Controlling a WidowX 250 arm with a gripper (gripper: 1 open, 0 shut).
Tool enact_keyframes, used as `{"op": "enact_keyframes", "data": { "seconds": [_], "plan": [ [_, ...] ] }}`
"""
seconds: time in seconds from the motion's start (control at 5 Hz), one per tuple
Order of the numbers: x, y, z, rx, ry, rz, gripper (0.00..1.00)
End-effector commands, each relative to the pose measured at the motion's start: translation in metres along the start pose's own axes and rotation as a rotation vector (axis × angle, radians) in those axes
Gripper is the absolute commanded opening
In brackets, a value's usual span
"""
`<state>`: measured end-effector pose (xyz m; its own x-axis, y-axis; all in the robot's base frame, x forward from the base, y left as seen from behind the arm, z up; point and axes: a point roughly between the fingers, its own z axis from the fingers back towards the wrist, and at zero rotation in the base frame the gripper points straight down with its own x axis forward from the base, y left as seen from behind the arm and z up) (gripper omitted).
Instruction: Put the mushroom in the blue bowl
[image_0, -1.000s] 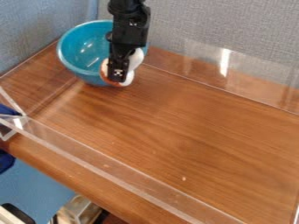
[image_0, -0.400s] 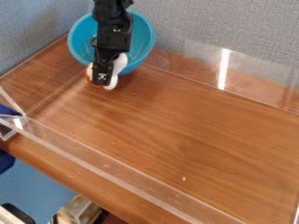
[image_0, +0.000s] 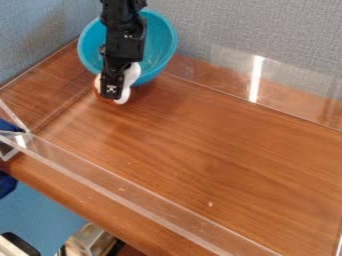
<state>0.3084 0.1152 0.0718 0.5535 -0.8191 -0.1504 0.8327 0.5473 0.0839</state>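
Mushroom (image_0: 119, 92), a small toy with a thick cream-white stem and a reddish-brown cap that barely shows, sits between the jaws of the black robot gripper (image_0: 118, 88). The jaws stand partly closed, pressed on the mushroom's two sides, and the gripper points straight down. The toy hangs low over the brown wooden tabletop (image_0: 201, 140), just outside the front rim of the round, glossy turquoise-blue bowl (image_0: 158, 45), toward seven o'clock from the bowl's centre. Whether the toy touches the wood cannot be told.

Judging by its look, the mushroom is light, rigid and smooth, likely plastic. Its rounded shape could slip or twist under a loose pinch. The thick stem offers the surest hold, with the jaws set across it.

The bowl appears tilted, its opening facing the camera, resting against the grey-blue back wall (image_0: 267, 30) at about eleven o'clock in the picture. The near rim of the bowl is the edge to clear, so a lift seems needed before moving toward one o'clock. Clear acrylic walls (image_0: 287, 85) fence the table on all sides. The wood from three to six o'clock holds no objects, giving wide room for the arm.
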Motion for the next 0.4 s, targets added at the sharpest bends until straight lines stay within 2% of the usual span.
{"op": "enact_keyframes", "data": {
  "seconds": [0.0,0.2],
  "plan": [
    [-0.009,0.007,0.0073,0.031,-0.01,0.022,0.0],
    [-0.012,0.0065,0.0036,0.027,-0.006,0.014,0.0]
  ]
}}
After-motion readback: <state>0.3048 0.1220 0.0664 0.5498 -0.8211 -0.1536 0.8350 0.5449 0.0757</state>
